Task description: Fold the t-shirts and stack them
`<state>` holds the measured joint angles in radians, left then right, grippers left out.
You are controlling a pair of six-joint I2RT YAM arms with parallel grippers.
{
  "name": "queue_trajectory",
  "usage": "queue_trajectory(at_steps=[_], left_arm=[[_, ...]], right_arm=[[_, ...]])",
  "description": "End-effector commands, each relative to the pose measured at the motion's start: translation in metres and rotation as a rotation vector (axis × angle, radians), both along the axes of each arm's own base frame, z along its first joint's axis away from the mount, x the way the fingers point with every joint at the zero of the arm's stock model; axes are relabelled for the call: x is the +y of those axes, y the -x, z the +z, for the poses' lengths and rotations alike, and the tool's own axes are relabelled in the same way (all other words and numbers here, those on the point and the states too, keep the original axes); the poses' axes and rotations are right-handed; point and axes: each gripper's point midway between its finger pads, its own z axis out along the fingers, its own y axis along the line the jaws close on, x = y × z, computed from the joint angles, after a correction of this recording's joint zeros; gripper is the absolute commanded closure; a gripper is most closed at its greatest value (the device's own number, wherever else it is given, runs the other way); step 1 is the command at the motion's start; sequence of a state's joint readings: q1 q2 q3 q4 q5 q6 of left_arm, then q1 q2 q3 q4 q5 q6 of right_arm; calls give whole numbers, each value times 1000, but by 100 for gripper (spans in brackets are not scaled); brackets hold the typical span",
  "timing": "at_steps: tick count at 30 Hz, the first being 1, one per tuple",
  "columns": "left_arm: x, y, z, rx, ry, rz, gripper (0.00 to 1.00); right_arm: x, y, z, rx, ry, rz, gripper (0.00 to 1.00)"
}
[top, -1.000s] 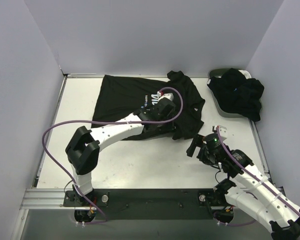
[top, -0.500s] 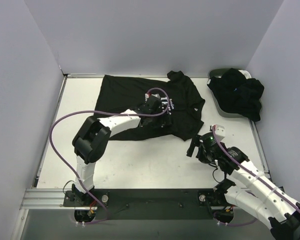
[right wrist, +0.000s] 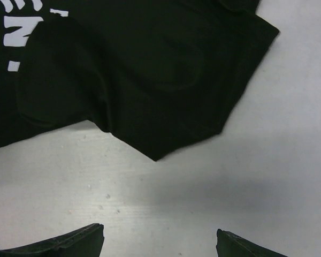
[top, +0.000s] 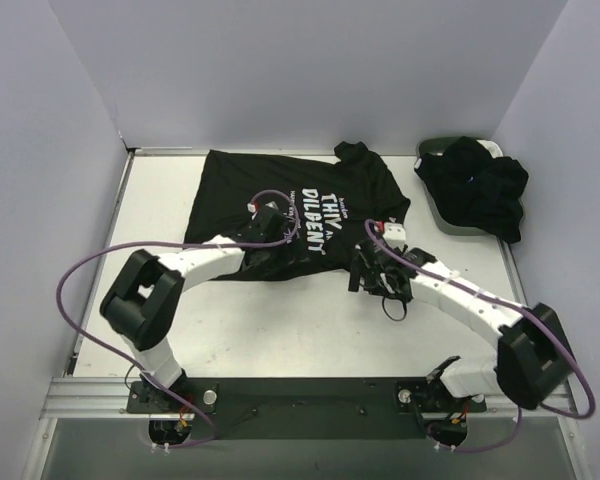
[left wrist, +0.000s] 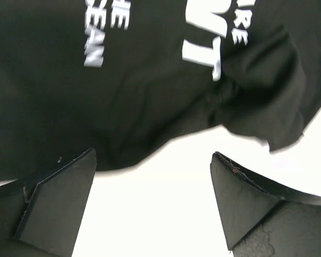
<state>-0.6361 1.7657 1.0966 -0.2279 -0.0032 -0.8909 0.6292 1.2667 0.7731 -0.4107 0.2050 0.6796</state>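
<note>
A black t-shirt with white lettering lies spread flat at the back middle of the table. My left gripper hovers over its near hem. In the left wrist view the left gripper stands open over bare table, with nothing between the fingers and the t-shirt's hem just beyond the tips. My right gripper is at the t-shirt's near right corner. The right wrist view shows the right gripper open and empty, a sleeve ahead of it. More black t-shirts are heaped at the back right.
A dark oval basket sits at the back right corner under the heap of black cloth. Grey walls close in the table on the left, back and right. Purple cables loop off both arms.
My left gripper has opened, let go of the t-shirt and drawn back to the left; the lettering now lies uncovered. My right arm has swung in from the right to the t-shirt's corner.
</note>
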Motion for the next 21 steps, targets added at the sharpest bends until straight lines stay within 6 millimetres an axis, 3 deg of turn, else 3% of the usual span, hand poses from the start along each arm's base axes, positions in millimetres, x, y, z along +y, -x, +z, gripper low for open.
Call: queue_trajectory(at_steps=[1, 2, 4, 5, 9, 14, 21], left_arm=[[9, 12, 37, -87, 68, 28, 3], [12, 15, 50, -114, 86, 31, 3], [21, 26, 48, -109, 78, 34, 3], [24, 30, 58, -132, 89, 36, 3], [39, 41, 62, -151, 64, 41, 3], [54, 41, 61, -180, 0, 61, 3], [52, 40, 50, -157, -8, 54, 3]], right_arm=[[35, -47, 16, -69, -19, 63, 19], [38, -50, 5, -37, 4, 83, 25], [51, -65, 11, -49, -4, 102, 31], [54, -68, 2, -25, 16, 111, 37], [72, -80, 1, -6, 4, 141, 46], [98, -85, 10, -9, -41, 166, 48], [118, -90, 13, -3, -40, 187, 45]])
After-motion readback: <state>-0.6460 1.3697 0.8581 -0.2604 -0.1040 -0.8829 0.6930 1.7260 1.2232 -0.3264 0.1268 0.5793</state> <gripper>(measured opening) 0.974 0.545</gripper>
